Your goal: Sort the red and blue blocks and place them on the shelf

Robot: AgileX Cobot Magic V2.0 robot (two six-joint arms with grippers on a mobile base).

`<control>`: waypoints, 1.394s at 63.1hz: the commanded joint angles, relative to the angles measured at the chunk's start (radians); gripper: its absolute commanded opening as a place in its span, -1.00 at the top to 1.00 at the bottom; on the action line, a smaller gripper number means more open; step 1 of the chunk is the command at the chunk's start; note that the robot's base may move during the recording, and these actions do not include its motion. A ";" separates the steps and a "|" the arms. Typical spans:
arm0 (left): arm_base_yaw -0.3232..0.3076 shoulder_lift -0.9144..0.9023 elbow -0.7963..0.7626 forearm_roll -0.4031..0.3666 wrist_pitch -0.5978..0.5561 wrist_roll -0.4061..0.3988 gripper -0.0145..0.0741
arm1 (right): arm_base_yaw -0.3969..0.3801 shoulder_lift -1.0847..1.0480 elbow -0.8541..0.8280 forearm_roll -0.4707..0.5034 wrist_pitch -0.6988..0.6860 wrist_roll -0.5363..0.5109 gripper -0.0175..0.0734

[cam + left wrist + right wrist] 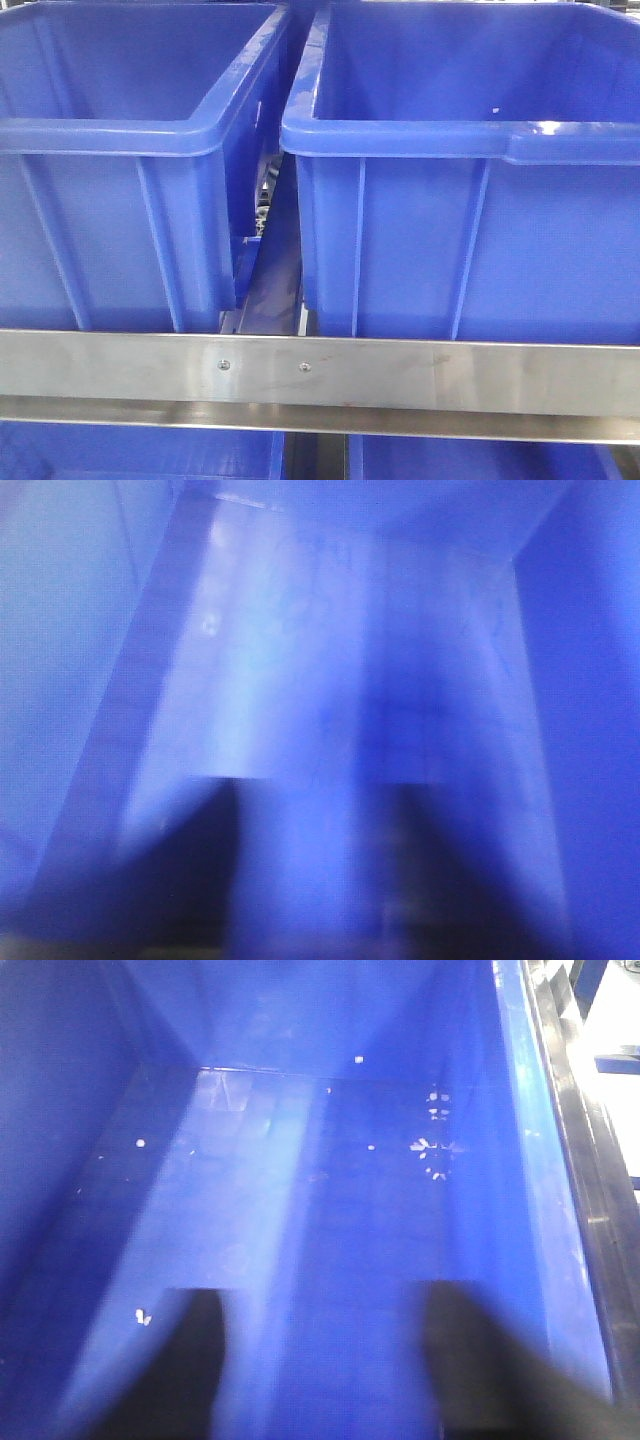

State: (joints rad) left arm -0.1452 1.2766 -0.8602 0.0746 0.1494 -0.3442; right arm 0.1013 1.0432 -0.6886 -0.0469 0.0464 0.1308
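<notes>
Right now both wrist views look down into dark-blue bins: the left gripper (310, 880) shows as two blurred dark fingers (195, 870) standing apart over a bin floor (290, 680), and the right gripper (320, 1360) likewise has its fingers (175, 1360) spread with bare blue floor (300, 1190) showing between and ahead of them, nothing held. No red or blue block shows anywhere near either tool, though the left view is perhaps too blurred to be certain; pale specks (432, 1145) lie ahead and right of the right gripper. From the front, two bins (120, 130) (470, 150) sit side by side behind the shelf rail (320, 372)
</notes>
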 commanded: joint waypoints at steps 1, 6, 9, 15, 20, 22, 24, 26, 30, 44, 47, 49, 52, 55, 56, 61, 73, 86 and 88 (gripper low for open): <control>-0.005 -0.051 -0.037 -0.005 -0.052 -0.004 0.33 | 0.002 -0.012 -0.041 -0.011 -0.089 -0.002 0.53; -0.005 -0.064 -0.037 -0.005 -0.047 -0.004 0.35 | 0.002 -0.012 -0.041 -0.011 -0.089 -0.002 0.47; -0.005 -0.071 -0.037 -0.005 -0.045 -0.004 0.35 | 0.002 -0.012 -0.041 -0.011 -0.089 -0.002 0.48; -0.005 -0.084 -0.037 -0.005 -0.037 -0.004 0.35 | 0.002 -0.012 -0.041 -0.011 -0.089 -0.002 0.49; -0.005 -0.099 -0.037 -0.003 -0.024 -0.004 0.35 | 0.002 -0.012 -0.041 -0.011 -0.088 -0.002 0.49; -0.005 -0.105 -0.037 -0.002 -0.013 -0.004 0.35 | 0.002 -0.014 -0.041 -0.011 -0.086 -0.002 0.49; -0.005 -0.111 -0.037 0.002 -0.003 -0.004 0.35 | 0.002 -0.017 -0.041 -0.011 -0.083 -0.002 0.49; -0.005 -0.119 -0.037 0.005 0.010 -0.004 0.35 | 0.002 -0.020 -0.041 -0.011 -0.080 -0.002 0.49; -0.005 -0.134 -0.027 0.024 0.020 -0.004 0.35 | 0.002 -0.030 -0.040 -0.011 -0.059 -0.002 0.49; -0.005 -0.243 0.068 0.044 0.009 -0.004 0.35 | 0.002 -0.119 0.017 -0.011 -0.029 -0.002 0.49; -0.005 -0.269 0.091 0.044 0.006 -0.004 0.35 | 0.002 -0.149 0.039 -0.011 -0.029 -0.002 0.49; -0.005 -0.292 0.110 0.044 0.002 -0.004 0.35 | 0.002 -0.168 0.052 -0.011 -0.029 -0.002 0.49; -0.005 -0.326 0.133 0.044 -0.002 -0.004 0.35 | 0.002 -0.200 0.077 -0.011 -0.029 -0.002 0.49; -0.005 -0.356 0.161 0.044 -0.013 -0.004 0.35 | 0.002 -0.228 0.094 -0.011 -0.029 -0.002 0.49; -0.005 -0.367 0.169 0.044 -0.014 -0.004 0.35 | 0.002 -0.237 0.100 -0.011 -0.029 -0.002 0.49; -0.005 -0.425 0.208 0.046 -0.021 -0.004 0.35 | 0.002 -0.288 0.130 -0.011 -0.029 -0.002 0.49; -0.005 -0.550 0.296 0.046 -0.030 -0.004 0.35 | 0.002 -0.398 0.187 -0.011 -0.023 -0.002 0.49; -0.005 -0.645 0.381 0.046 -0.004 -0.004 0.36 | 0.002 -0.468 0.230 -0.011 0.018 -0.002 0.49; -0.005 -0.656 0.392 0.046 -0.004 -0.004 0.36 | 0.002 -0.474 0.236 -0.011 0.018 -0.002 0.49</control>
State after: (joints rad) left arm -0.1452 0.6425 -0.4609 0.1172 0.2145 -0.3442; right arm 0.1013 0.5860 -0.4363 -0.0469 0.1351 0.1308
